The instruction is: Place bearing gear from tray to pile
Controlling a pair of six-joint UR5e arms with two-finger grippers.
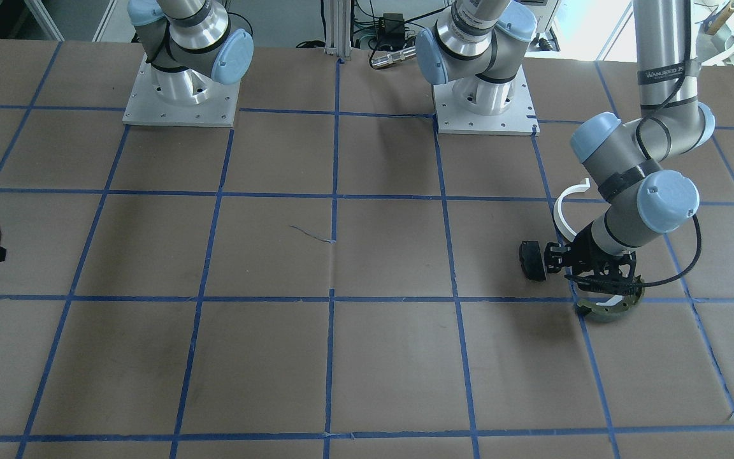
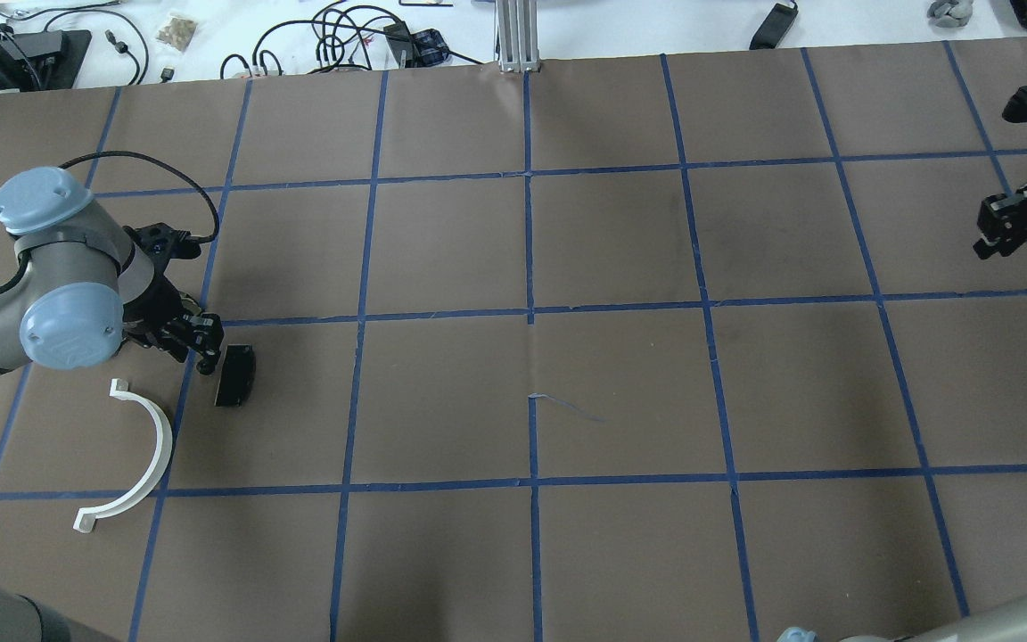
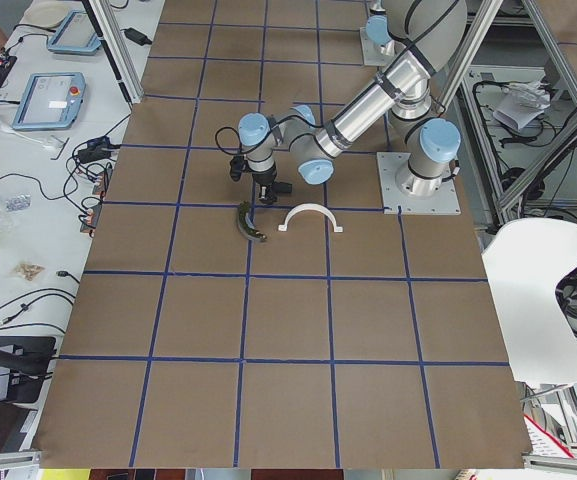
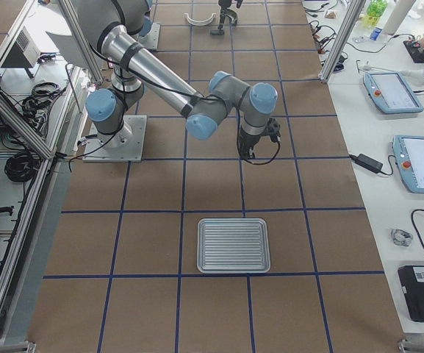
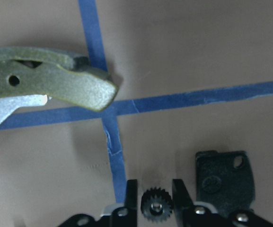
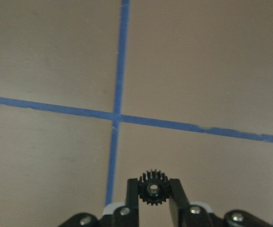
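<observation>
Releasing a small black toothed bearing gear (image 5: 156, 207), the left fingers (image 5: 131, 195) are opening past the gear's width. Its metal-centred bore faces the wrist camera. The pile (image 3: 251, 222) lies right around them. The flat matte black plate (image 5: 225, 176), with a hole at one corner, sits just beside one finger. The olive-green curved shoe (image 5: 56, 87), with its bright metal end, lies ahead across the blue tape cross. The thin white half-ring (image 2: 135, 459) is near, on the robot's side. The left arm is therefore the one at the pile, and letting go here looks sufficient. The right fingers (image 6: 132, 193) clamp a like gear (image 6: 152, 188) over brown taped counter (image 2: 620, 383), well apart from the pile. The ribbed metal tray (image 4: 234, 245) lies near that arm.
</observation>
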